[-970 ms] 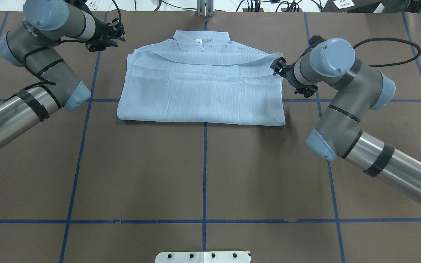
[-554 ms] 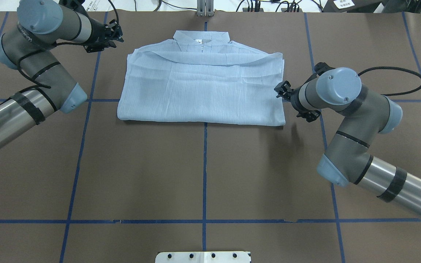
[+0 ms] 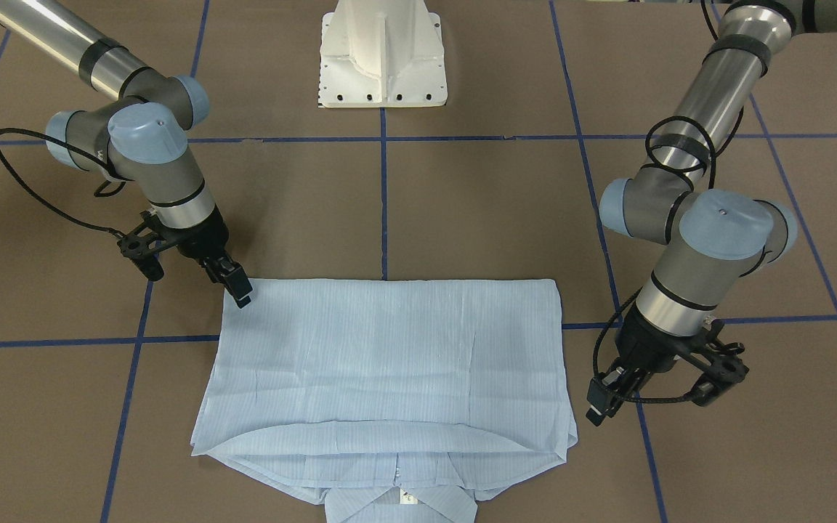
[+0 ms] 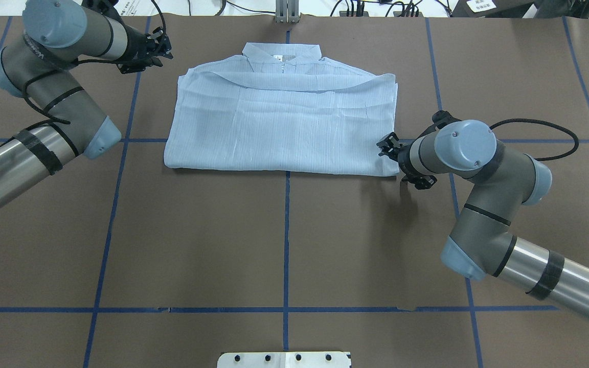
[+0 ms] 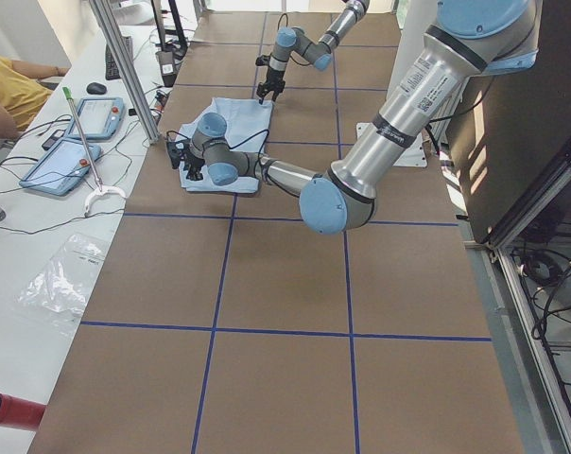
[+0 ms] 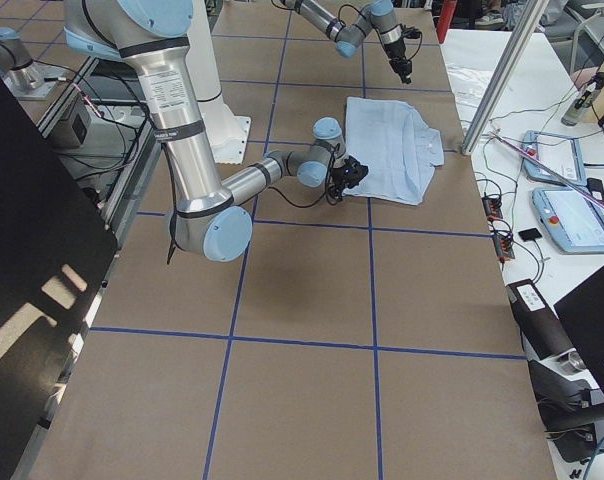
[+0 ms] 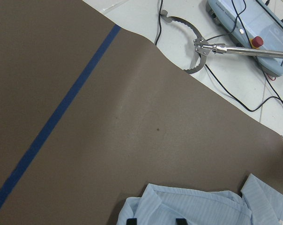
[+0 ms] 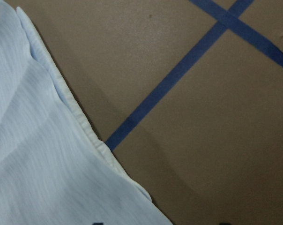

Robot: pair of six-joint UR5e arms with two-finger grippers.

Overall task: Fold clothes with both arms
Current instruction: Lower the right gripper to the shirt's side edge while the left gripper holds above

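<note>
The light-blue striped shirt (image 4: 281, 122) lies folded flat on the brown table, collar at the far edge; it also shows in the front view (image 3: 382, 363). My right gripper (image 4: 384, 148) is low at the shirt's near right corner and touches the cloth in the front view (image 3: 240, 290). In the right wrist view the shirt's hem (image 8: 38, 164) lies between its parted fingertips. My left gripper (image 4: 165, 47) is open and empty, off the shirt's far left shoulder corner (image 7: 193, 208), also in the front view (image 3: 596, 403).
The table is brown with blue tape lines (image 4: 287, 245). The white pedestal base (image 3: 382, 58) stands at the robot's side. Beyond the far edge are cables, a grabber tool (image 7: 197, 47) and teach pendants (image 6: 577, 215). An aluminium post (image 4: 287, 10) stands behind the collar.
My right gripper has moved from the shirt's far right shoulder along its right edge to the near right corner. My left gripper has drawn back slightly from the shirt.
</note>
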